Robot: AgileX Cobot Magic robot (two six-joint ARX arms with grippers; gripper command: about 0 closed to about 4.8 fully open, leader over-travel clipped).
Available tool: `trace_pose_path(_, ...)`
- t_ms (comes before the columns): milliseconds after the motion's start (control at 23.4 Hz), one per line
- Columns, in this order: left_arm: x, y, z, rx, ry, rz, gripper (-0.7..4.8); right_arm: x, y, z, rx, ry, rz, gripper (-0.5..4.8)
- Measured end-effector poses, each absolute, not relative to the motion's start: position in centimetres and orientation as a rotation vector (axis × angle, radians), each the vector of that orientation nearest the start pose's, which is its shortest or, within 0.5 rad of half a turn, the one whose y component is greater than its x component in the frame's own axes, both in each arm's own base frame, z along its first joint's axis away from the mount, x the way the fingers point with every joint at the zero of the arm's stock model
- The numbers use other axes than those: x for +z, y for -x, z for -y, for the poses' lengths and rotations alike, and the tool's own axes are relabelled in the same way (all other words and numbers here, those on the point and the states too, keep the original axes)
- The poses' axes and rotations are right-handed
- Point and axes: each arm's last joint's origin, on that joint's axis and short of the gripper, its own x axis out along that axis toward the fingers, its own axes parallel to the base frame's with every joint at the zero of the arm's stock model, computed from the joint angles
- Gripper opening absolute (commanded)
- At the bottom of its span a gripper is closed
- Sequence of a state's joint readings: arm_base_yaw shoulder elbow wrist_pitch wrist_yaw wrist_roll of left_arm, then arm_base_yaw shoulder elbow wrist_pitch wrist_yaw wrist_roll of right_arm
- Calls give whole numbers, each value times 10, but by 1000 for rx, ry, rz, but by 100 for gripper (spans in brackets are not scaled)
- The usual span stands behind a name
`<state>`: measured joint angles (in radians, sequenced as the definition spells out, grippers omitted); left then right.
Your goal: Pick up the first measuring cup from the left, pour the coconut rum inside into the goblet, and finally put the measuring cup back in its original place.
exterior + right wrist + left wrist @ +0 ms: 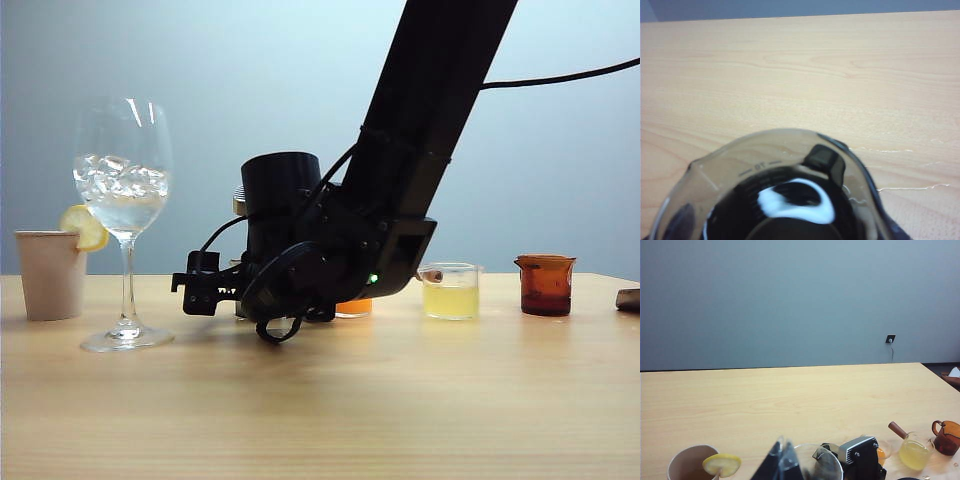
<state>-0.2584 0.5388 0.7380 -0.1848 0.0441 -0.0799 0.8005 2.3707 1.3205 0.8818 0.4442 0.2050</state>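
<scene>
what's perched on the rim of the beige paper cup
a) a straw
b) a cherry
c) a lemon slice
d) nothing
c: a yellow lemon slice sits on the rim of the paper cup, beside the goblet.

Even soft light; right wrist close-up blurred, glare.

Staged lab setup, bare wooden table (pixel 320 400), plain grey-blue wall (pixel 790 300)

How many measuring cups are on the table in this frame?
4. The first measuring cup sits at the right hand, mostly hidden behind it in the exterior view; the orange-liquid cup peeks out beside it; then the yellow-liquid cup; the amber cup farthest right.
</scene>
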Motion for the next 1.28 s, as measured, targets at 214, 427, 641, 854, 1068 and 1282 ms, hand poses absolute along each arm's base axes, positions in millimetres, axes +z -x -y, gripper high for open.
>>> trace_pose_path(214,348,-114,31,-303,81,3,-4,89,-342,-334,338,-101,-177,396)
trace_pose_path(427,348,-114,31,-303,81,3,-4,89,-342,-333,337,-96,-182,227)
trace_pose_path(641,348,-114,31,-303,81,3,-4,90,-342,-333,341,-103,-173,145)
trace_pose_path(854,348,-114,31,-303,81,3,-4,90,-342,-334,352,-102,-174,142)
trace_pose_path(1068,348,-114,31,-303,81,3,-4,91,-343,-335,391,-48,-171,143)
trace_pose_path(1282,348,-114,31,-303,81,3,-4,92,-338,-340,428,-39,-175,143)
